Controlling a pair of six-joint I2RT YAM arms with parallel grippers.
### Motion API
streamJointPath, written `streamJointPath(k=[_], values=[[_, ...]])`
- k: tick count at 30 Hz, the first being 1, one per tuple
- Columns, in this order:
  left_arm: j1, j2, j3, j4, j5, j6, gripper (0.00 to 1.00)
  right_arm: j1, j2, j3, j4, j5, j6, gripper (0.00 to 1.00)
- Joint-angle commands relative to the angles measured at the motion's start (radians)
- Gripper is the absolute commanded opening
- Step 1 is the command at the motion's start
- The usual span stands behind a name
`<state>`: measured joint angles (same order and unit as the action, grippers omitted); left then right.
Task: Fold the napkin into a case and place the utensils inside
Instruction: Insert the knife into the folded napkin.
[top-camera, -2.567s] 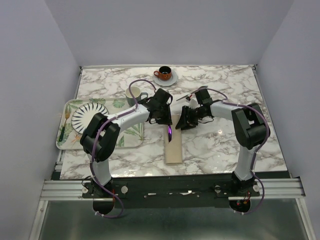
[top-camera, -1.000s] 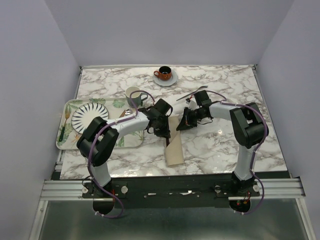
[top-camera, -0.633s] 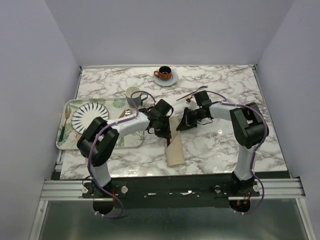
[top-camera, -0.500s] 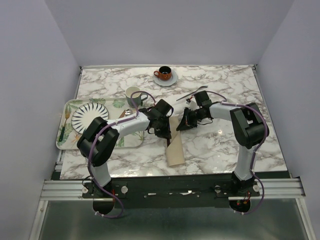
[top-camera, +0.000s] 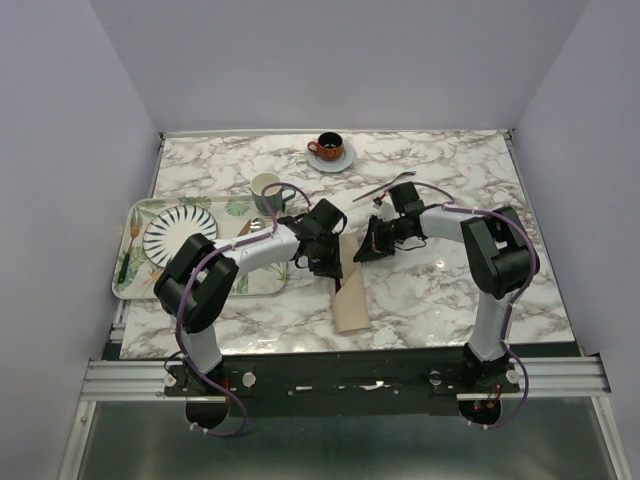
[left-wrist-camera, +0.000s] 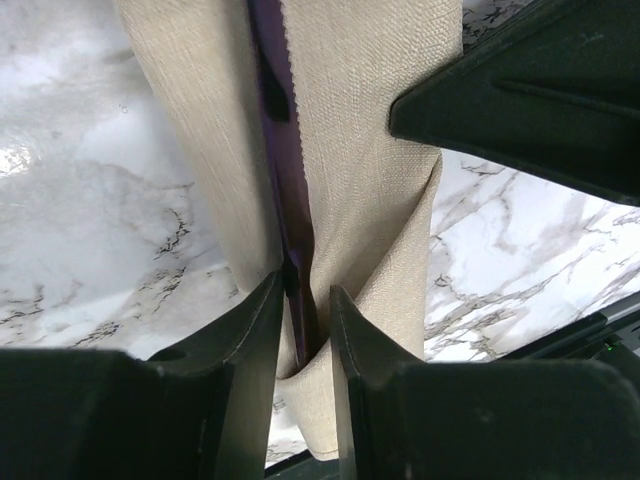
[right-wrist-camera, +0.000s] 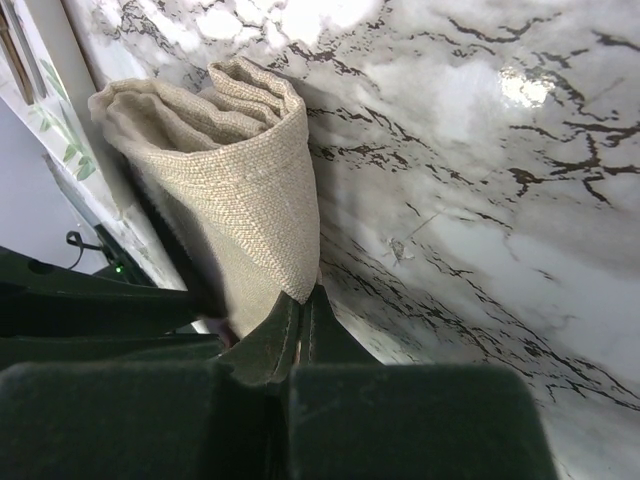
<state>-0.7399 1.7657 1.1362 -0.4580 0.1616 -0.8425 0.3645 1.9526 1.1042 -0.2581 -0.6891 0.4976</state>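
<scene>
Purple knife (left-wrist-camera: 278, 120) in beige case (left-wrist-camera: 370, 170), fork (top-camera: 378, 190) lying outside

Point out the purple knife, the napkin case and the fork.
purple knife (left-wrist-camera: 283, 150): left wrist view, serrated blade.
napkin case (top-camera: 350, 308): top view, near end.
fork (top-camera: 380, 189): top view, handle.

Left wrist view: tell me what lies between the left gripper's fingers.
The purple knife runs between the left gripper fingers, nested in the napkin fold; the left wrist view shows it.
</scene>
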Motion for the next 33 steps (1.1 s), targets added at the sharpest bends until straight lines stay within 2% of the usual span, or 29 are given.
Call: streamJointPath(k=[1,4,18,24,28,33], values=[[-0.004,0.005,0.023,-0.028,0.016,0.003,0.35,-0.004,-0.024,-0.021,0.017,0.048,-0.005,0.01],[-0.003,0.011,0.033,-0.037,0.009,0.006,0.44,-0.004,-0.026,-0.021,0.02,0.04,-0.004,0.01],[0.065,0.057,0.178,-0.093,-0.065,0.079,0.51,-0.004,-0.047,-0.033,0.031,0.03,-0.005,0.01],[0.106,0.081,0.223,-0.067,-0.092,0.118,0.51,-0.004,-0.058,-0.037,0.033,0.045,-0.001,0.0],[0.132,0.135,0.307,-0.065,-0.126,0.151,0.51,-0.004,-0.058,-0.04,0.033,0.04,0.002,0.01],[0.142,0.19,0.364,-0.061,-0.134,0.183,0.42,-0.004,-0.058,-0.037,0.033,0.037,0.004,0.01]])
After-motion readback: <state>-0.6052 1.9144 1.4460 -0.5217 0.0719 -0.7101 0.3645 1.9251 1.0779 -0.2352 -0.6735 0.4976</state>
